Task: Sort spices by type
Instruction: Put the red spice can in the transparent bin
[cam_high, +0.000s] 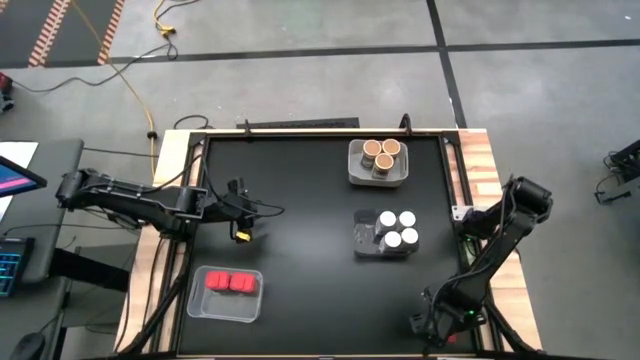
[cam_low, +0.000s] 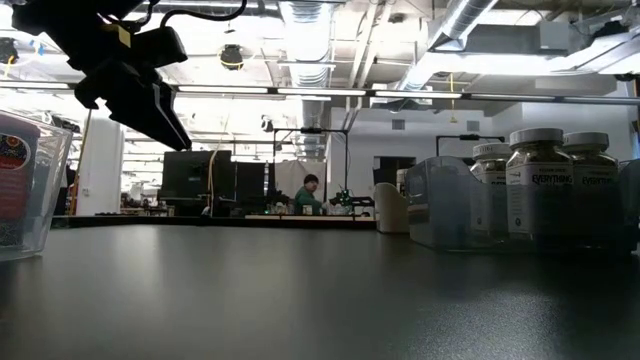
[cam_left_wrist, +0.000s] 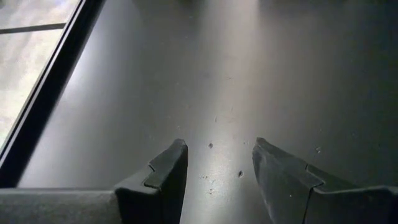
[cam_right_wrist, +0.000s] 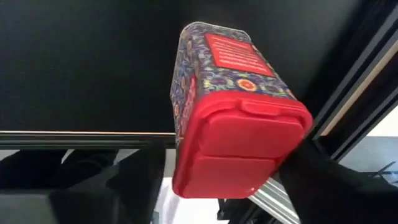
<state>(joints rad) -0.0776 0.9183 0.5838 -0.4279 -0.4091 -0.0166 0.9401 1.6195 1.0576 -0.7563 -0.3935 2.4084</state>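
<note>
Your red spice box (cam_right_wrist: 239, 115) sits between the right gripper (cam_right_wrist: 217, 180) fingers at the table's near right corner, far from the tray (cam_high: 197, 305) with the other red boxes (cam_high: 230, 283). Whether they pinch it, you cannot tell; a loose hold could drop it off the edge. The left gripper (cam_left_wrist: 217, 171) hovers part open, empty.

The white-lidded jars (cam_low: 537, 185) carry labels reading "EVERYTHING"; the red box's (cam_right_wrist: 233, 112) print is unreadable.

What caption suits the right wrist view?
Right gripper closing around a red-lidded spice box near the black table's edge.
</note>
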